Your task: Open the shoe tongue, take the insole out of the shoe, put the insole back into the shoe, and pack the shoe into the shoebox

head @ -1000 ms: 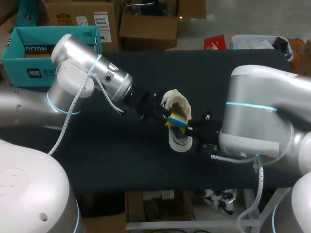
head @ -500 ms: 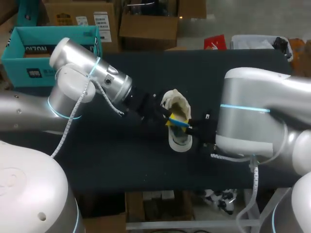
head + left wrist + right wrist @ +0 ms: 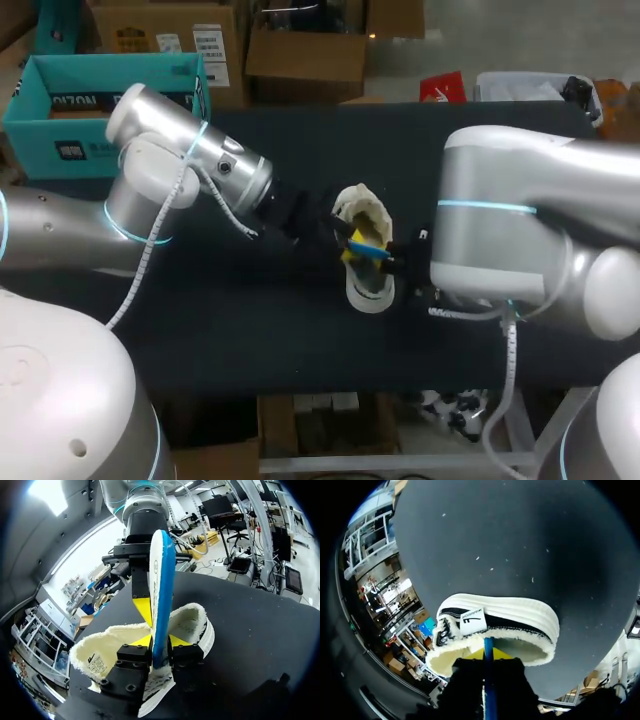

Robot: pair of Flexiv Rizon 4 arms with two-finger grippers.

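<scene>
Over the label-tabbed shoe [image 3: 100, 650], right end effector clamps the insole while left end effector [image 3: 160, 641] opens around it.

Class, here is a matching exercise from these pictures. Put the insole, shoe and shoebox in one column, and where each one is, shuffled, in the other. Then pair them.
1 insole
2 shoe
3 shoebox

A teal and open, at the far left in the head view
B resting on the dark table
C on edge over the shoe, clamped by the right gripper

Pairs: 1-C, 2-B, 3-A
</scene>
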